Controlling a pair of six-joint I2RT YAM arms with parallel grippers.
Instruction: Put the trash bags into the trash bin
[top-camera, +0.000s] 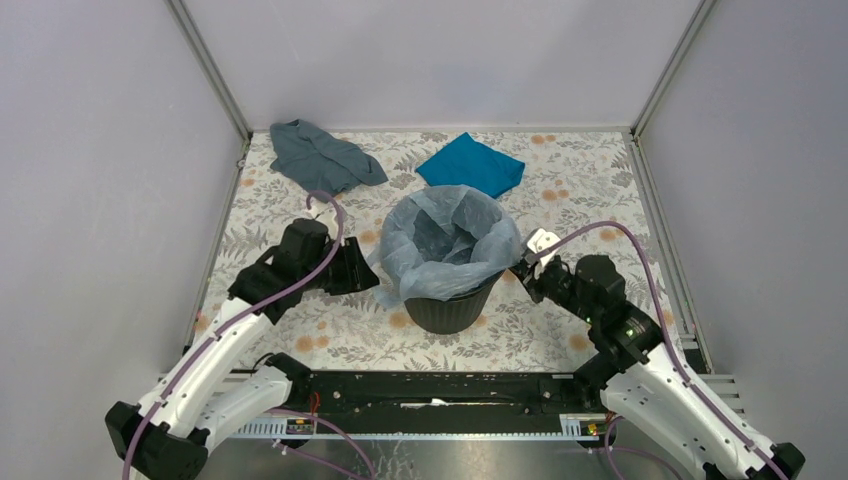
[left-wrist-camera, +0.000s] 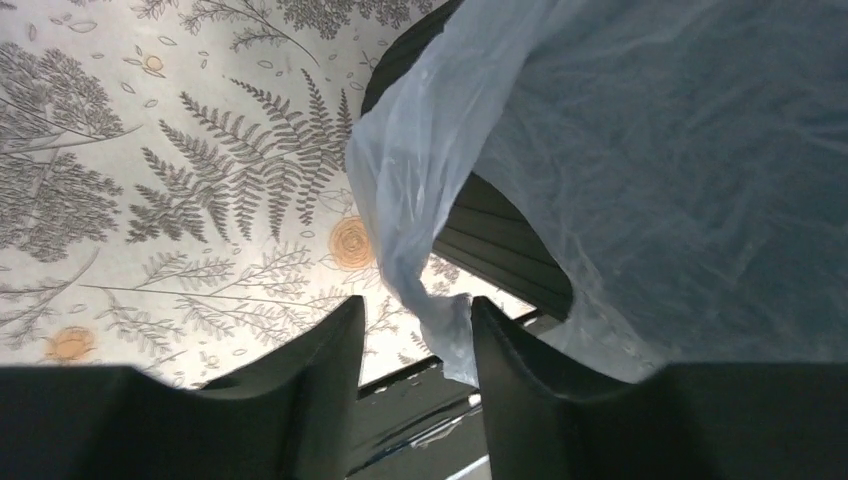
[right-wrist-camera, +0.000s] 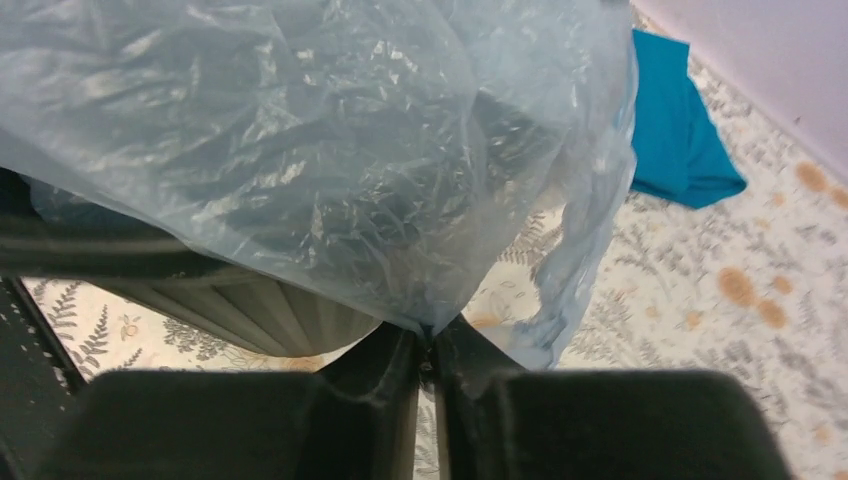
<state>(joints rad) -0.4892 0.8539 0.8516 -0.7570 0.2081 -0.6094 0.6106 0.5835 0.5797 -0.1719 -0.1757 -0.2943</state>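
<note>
The black ribbed trash bin stands mid-table with the pale blue translucent trash bag draped in and over its mouth. My left gripper is open just left of the bin; in the left wrist view a hanging flap of the bag dangles between its spread fingers, touching the right one, with the bin's wall behind. My right gripper is at the bin's right side, shut on the bag's edge; the film spreads over the bin.
A dull grey-blue cloth lies at the back left and a bright teal cloth at the back centre, also showing in the right wrist view. The fern-patterned table cover is bounded by walls on three sides.
</note>
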